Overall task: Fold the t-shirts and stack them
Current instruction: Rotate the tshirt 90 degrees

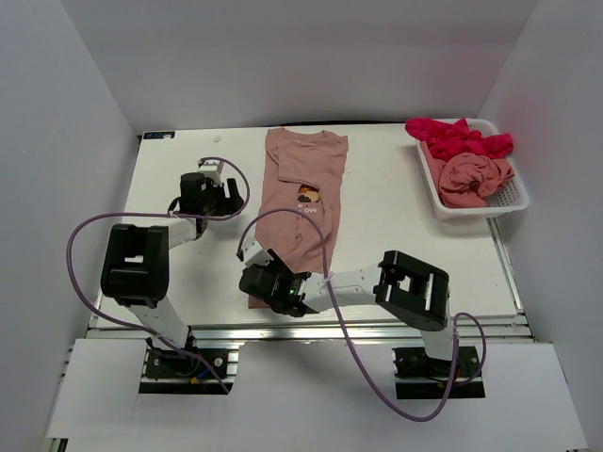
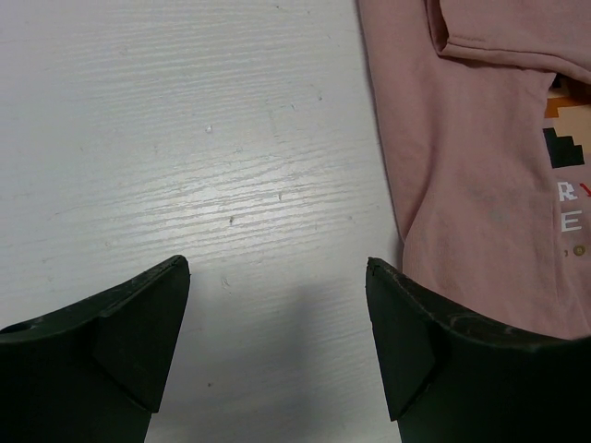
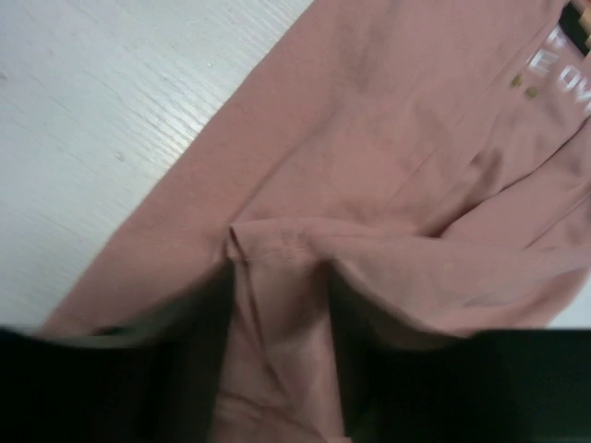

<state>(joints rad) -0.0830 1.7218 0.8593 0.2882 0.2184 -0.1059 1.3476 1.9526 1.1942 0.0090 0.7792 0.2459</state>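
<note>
Cloth from the printed pink shirt (image 1: 303, 193) is bunched into a raised ridge between the fingers (image 3: 138, 378) of the right gripper (image 3: 277, 369), which is opening at the shirt's near hem. In the overhead view this gripper sits at the lower centre of the frame, at the bottom end of the shirt. The wrist picture is blurred, so whether cloth is caught cannot be told.

The left gripper (image 2: 277, 314) stands wide apart and holds nothing. It hangs over the bare table (image 2: 166, 138), left of centre in the overhead view, just beside the shirt's left edge. In its own camera, the right-hand finger (image 2: 434, 341) overlaps that edge at the lower right. Whether it touches the cloth cannot be told.

Counted: two grippers, one basket, and three shirts that can be told apart. The printed pink shirt lies lengthwise down the middle of the table, its sides folded in, with the small print near its middle. The white basket (image 1: 513, 200) sits at the upper right, holding a magenta shirt (image 1: 457, 139) at its far end and a crumpled pink shirt (image 1: 476, 177) nearer. Anything beneath those two is hidden.
</note>
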